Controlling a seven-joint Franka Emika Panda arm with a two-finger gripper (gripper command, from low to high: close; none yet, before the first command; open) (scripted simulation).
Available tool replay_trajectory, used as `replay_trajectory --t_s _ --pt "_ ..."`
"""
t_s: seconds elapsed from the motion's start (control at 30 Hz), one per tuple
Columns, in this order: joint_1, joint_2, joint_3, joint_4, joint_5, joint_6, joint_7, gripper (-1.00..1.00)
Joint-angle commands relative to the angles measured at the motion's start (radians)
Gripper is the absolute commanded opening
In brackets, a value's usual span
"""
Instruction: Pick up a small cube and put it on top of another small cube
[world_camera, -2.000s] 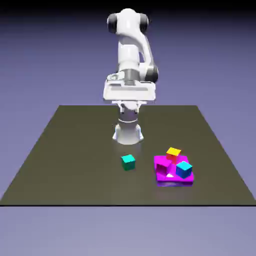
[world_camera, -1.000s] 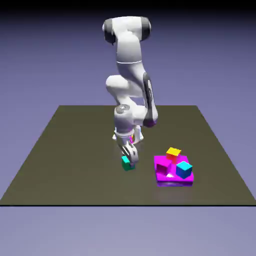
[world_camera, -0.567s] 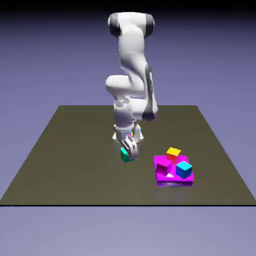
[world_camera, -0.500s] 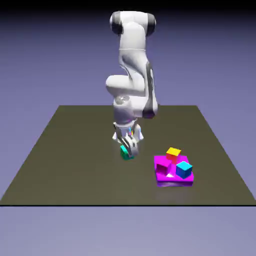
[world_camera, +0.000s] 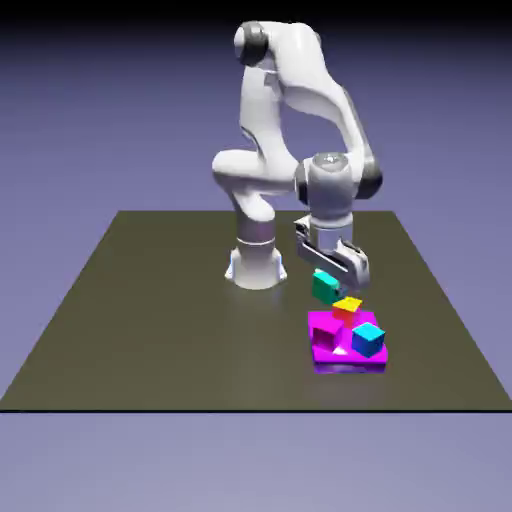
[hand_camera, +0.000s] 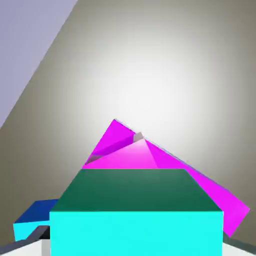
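The small cube (world_camera: 325, 288), plain teal-green, hangs in the air with my gripper (world_camera: 329, 281) shut on it. It hovers just above and to the exterior view's left of the yellow-orange cube (world_camera: 347, 304). The hand view is filled along the bottom by the same small cube (hand_camera: 135, 210), held between the fingers, which it mostly hides. A lighter cyan-blue cube (world_camera: 368, 338) rests on a magenta block (world_camera: 331, 349) close below. In the hand view the cyan-blue cube (hand_camera: 34, 220) peeks out at lower left and the magenta block (hand_camera: 150, 155) lies beyond the held cube.
The dark table (world_camera: 150, 300) spreads out to the exterior view's left of the cubes. The robot's white base (world_camera: 256, 262) stands behind them. The table's near edge (world_camera: 250, 409) runs just in front of the magenta block.
My gripper shut on the small cube, lifted it off the table and carried it to the exterior view's right, over the yellow-orange cube. The other cubes have not moved.
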Motion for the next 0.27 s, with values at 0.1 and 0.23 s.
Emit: replay_trajectory --t_s 0.1,0.23 --pt "0.03 0.145 -0.027 -0.029 -0.121 0.15 0.089 -1.0" --pt "0.025 0.119 -0.022 -0.024 -0.1 0.123 0.073 1.0"
